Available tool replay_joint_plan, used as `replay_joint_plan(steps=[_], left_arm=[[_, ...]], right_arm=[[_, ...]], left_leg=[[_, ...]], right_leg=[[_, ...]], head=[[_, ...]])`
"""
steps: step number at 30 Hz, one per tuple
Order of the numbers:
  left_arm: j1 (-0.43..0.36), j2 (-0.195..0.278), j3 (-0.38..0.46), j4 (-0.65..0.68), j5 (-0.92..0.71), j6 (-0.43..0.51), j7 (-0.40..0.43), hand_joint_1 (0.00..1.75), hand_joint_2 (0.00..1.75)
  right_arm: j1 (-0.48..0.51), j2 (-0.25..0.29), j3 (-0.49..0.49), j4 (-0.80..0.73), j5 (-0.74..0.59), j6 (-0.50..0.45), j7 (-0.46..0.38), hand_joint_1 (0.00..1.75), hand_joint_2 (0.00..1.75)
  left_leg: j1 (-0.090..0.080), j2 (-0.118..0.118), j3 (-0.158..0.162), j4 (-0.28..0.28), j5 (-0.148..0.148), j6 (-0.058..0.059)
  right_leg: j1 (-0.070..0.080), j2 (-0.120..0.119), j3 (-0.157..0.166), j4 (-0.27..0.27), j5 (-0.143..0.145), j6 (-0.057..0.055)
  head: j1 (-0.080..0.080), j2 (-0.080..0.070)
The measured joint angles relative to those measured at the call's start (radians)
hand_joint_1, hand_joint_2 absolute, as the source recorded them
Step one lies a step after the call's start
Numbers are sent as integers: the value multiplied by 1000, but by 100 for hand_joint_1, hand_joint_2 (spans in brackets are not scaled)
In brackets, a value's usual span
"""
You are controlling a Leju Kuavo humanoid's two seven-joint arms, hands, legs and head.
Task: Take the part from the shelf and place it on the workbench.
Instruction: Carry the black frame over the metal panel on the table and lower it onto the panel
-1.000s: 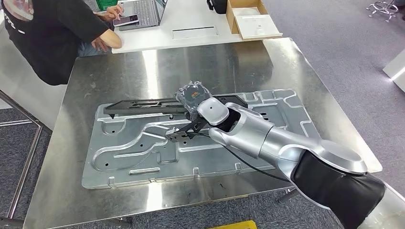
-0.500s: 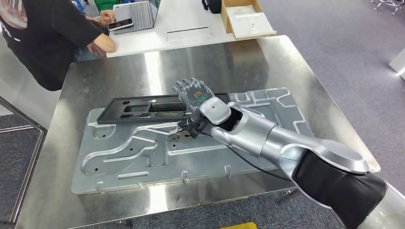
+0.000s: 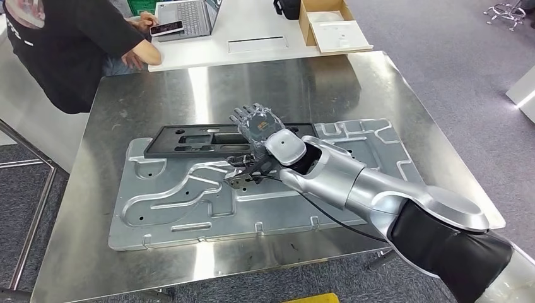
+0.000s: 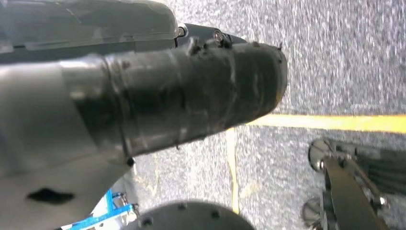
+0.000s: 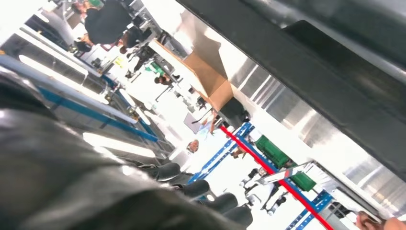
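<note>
- Looking down from the head view, the steel workbench carries a big stamped metal panel lying flat, and the long black part lies flat along the panel's far edge.
- From the same view, the right hand reaches in over the near end of that part, fingers spread apart and pointing away from the robot, nothing gripped in them; whether the palm touches the part I cannot tell from here.
- A thin black cable runs along the underside of the silver forearm, over the panel.
- Beyond the workbench, a white table holds a laptop, a phone and an open cardboard box, and a person in a black top sits at its left corner with their hands by the phone.
- Turning to the left wrist view, the left hand hangs over grey carpet crossed by a yellow floor line; its dark wrapped bulk is all I get, and I cannot tell how its fingers lie.
- Through the right wrist view, the dark right hand blurs close to the camera and the black part runs as a dark bar across the shiny steel just beyond it.
- Farther off in that view stand the cardboard box, blue racks and a red line.
</note>
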Motion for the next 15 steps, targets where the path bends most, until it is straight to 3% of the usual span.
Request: replay_joint_plan(steps=[2,3,4,7,8,11,13,15], left_arm=[[0,1,0,0,0,0,0,0,0],[0,1,0,0,0,0,0,0,0],[1,1,0,0,0,1,0,0,0],[1,1,0,0,0,7,0,0,0],[2,1,0,0,0,10,1,0,0],[5,2,1,0,0,13,1,0,0],[8,2,1,0,0,13,2,0,0],[9,2,2,0,0,13,2,0,0]], right_arm=[[4,-2,0,0,3,6,0,0,0],[4,-3,0,0,5,9,0,0,0],[4,-3,0,0,6,11,0,0,0],[-3,-3,0,-1,8,16,0,0,0],[-6,-4,0,-2,8,18,1,0,0],[-8,-4,0,-5,9,30,3,0,0],[-9,-4,1,-6,9,34,3,0,0],[-10,-4,1,-8,10,34,3,0,0]], left_leg=[[-2,1,-12,3,6,4],[-2,1,-19,7,9,4],[-2,0,-26,12,11,3],[-4,-2,-46,29,17,-6],[-5,-3,-50,33,21,-11],[-4,-4,-59,31,35,-32],[0,-5,-74,62,-4,-45],[4,-5,-105,164,-95,-57]], right_leg=[[0,0,-33,100,-42,3],[-1,-1,-26,103,-36,4],[-2,-2,-1,68,-14,4],[0,-3,108,-110,47,-3],[2,-2,121,-138,53,-6],[3,-2,111,-152,68,-23],[-2,-4,100,-158,87,-37],[-4,-6,80,-161,106,-45]], head=[[1,0],[1,0],[1,0],[1,0],[1,0],[1,0],[0,0],[-1,0]])
